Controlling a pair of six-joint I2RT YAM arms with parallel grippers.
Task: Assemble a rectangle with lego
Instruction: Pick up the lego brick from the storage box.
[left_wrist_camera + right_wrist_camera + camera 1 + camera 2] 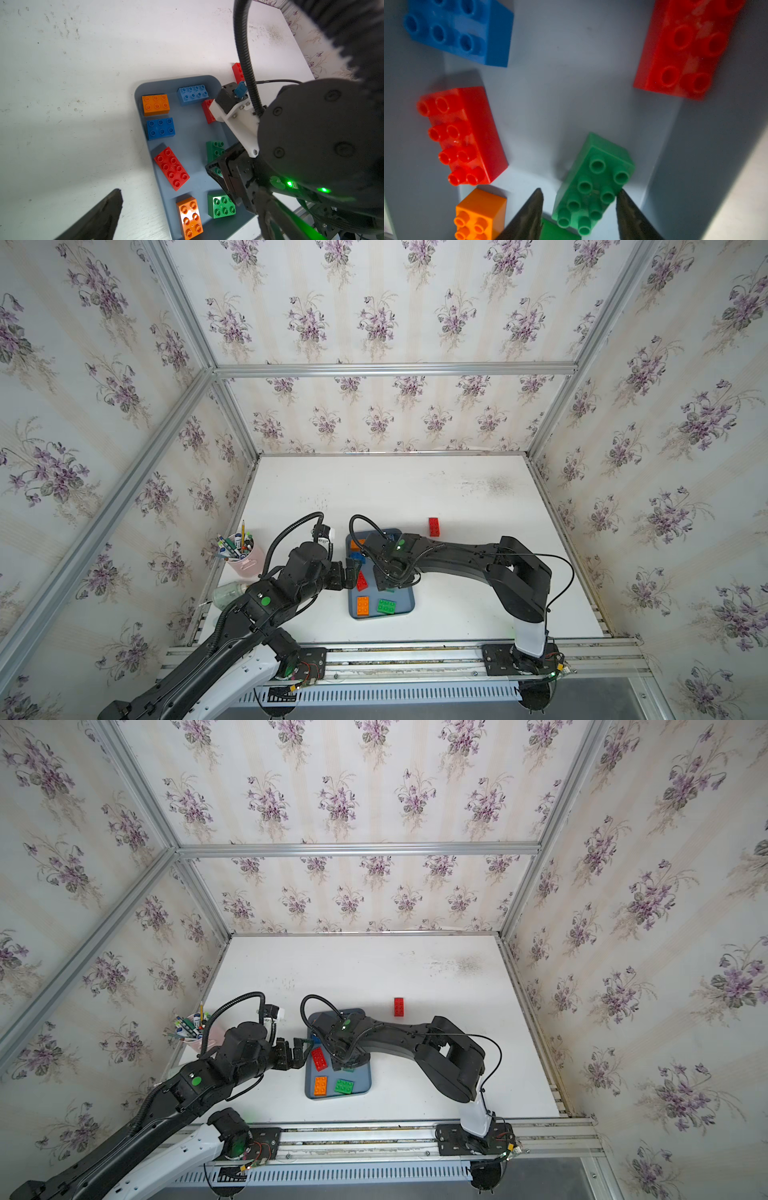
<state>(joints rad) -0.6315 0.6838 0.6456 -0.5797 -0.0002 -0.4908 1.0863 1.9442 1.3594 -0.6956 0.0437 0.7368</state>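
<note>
R hand (579,190) half-open astride green brick (598,166) by tray wall (708,149), L hand (351,572) wide

Violet-flowered wallpaper walls (374,302), aluminium framing (395,369), scuffed white tabletop (395,489).

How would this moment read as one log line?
left gripper: open, beside tray | right gripper: open, straddling green oblong brick in tray | red brick: alone on table
</note>
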